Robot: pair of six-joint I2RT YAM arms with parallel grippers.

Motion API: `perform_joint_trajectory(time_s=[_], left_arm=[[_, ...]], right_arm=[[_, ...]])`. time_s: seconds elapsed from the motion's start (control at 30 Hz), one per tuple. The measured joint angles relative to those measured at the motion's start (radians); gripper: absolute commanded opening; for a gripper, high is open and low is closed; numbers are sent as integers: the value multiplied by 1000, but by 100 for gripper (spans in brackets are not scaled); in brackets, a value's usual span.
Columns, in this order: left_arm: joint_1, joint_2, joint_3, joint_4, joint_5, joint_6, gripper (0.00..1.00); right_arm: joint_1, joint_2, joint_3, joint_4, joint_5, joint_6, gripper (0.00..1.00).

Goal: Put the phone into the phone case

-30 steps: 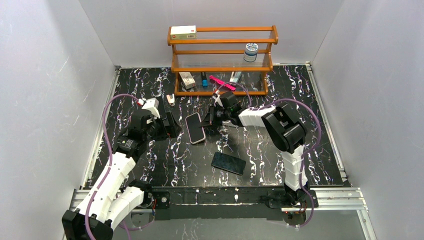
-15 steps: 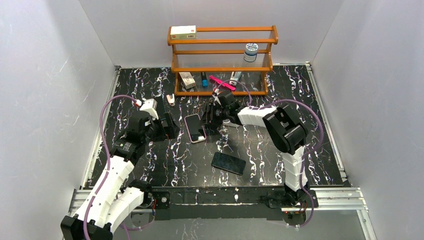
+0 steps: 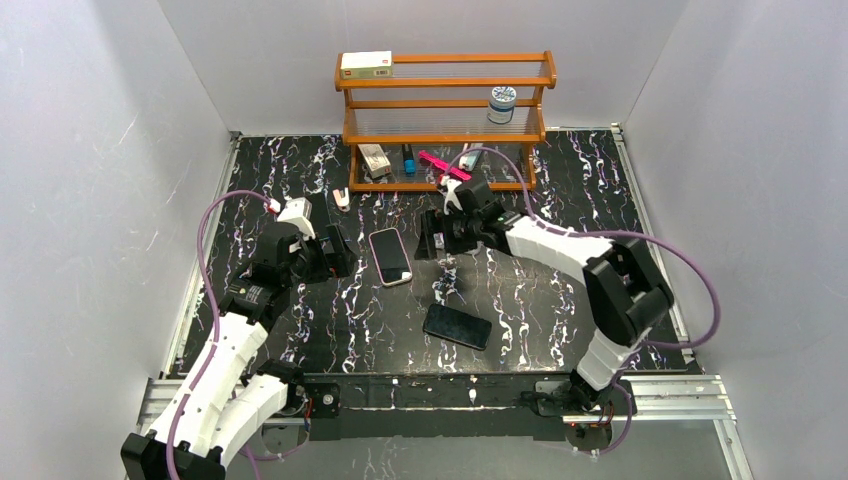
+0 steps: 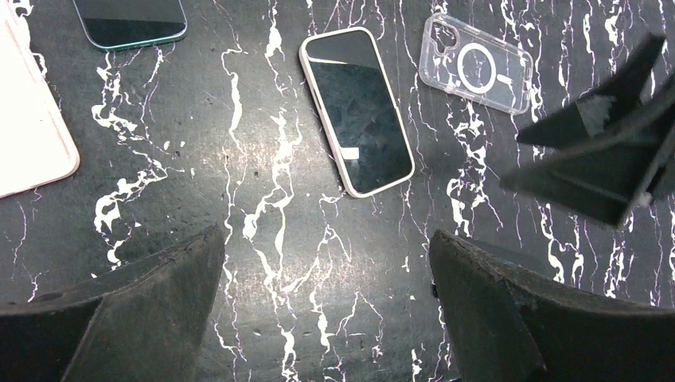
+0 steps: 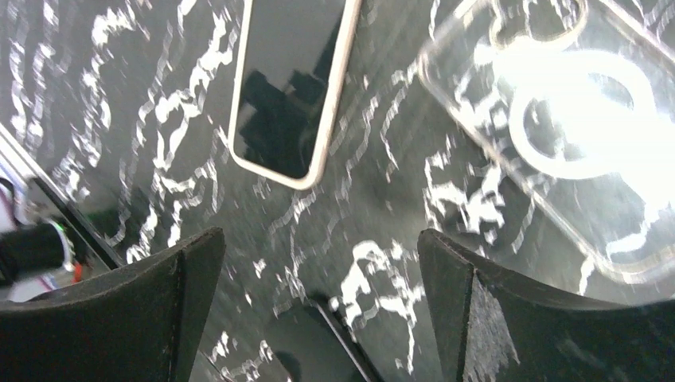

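A phone (image 3: 390,256) (image 4: 356,110) (image 5: 290,87) with a dark screen lies flat, face up, with a pale pink rim round it like a case. A clear phone case (image 3: 447,282) (image 4: 476,63) (image 5: 573,135) with a ring mark lies empty to its right. A second, bare dark phone (image 3: 457,326) (image 4: 131,20) lies nearer the front. My right gripper (image 3: 432,243) (image 5: 320,243) stands open just right of the rimmed phone, holding nothing. Left of that phone my left gripper (image 3: 335,250) (image 4: 326,239) is open over bare table.
A wooden shelf (image 3: 445,110) at the back holds a white box (image 3: 366,64), a jar (image 3: 502,103) and small items. A small white object (image 3: 342,198) lies in front of it. A pale pink flat thing (image 4: 28,119) shows at the left wrist view's edge.
My right gripper has opened and drawn back to the right, its elbow swinging out right. The rimmed phone lies at nearly the same slant as before. The left arm has barely moved.
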Motion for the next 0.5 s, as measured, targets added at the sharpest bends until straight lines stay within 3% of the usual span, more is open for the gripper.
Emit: perform_joint_trajectory(time_s=[0.27, 0.5], left_arm=[[0, 4, 0, 0, -7, 0, 98], [0, 6, 0, 0, -7, 0, 98]], right_arm=[[84, -191, -183, -122, 63, -61, 99], [199, -210, -234, -154, 126, -92, 99]])
